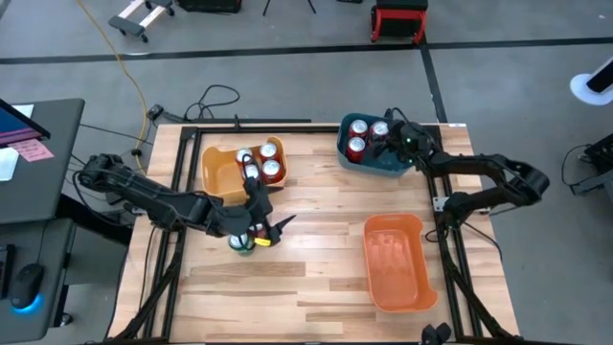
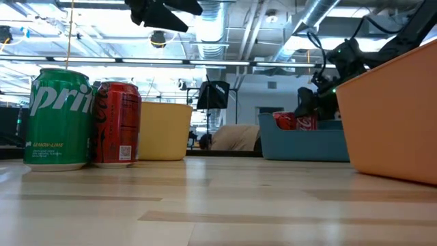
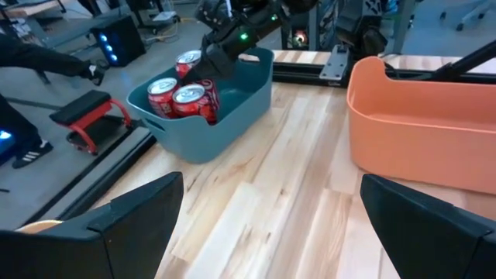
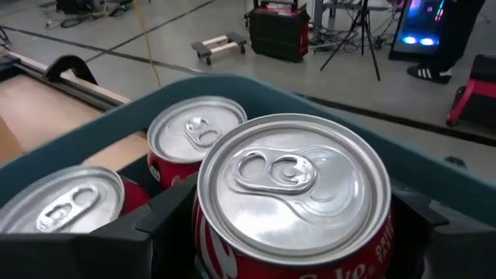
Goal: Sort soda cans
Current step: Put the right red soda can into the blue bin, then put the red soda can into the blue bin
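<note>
A green soda can (image 2: pixel 58 117) and a red soda can (image 2: pixel 117 123) stand side by side on their bases on the table; the green one also shows in the high view (image 1: pixel 241 243). My left gripper (image 1: pixel 268 218) hangs open above and beside them, touching nothing; its fingers are spread wide in the left wrist view (image 3: pixel 271 225). More red cans stand in the yellow bin (image 1: pixel 222 171). My right gripper (image 4: pixel 293 232) is inside the teal bin (image 1: pixel 372 161), opening around a red can (image 4: pixel 294 186) beside two other red cans (image 4: pixel 194 132). My right gripper is letting go of the red can's body just under its silver top (image 4: pixel 225 232), one finger (image 4: pixel 159 225) on either side. The can is upright inside the teal bin. Whether its base rests on the bin floor is hidden.
The orange bin (image 1: pixel 397 261) lies on the table's right near side and shows large in the low view (image 2: pixel 389 116). Bare wood lies between the three bins. Black frame rails border the table. A person's legs (image 3: pixel 23 147) show on the floor beyond.
</note>
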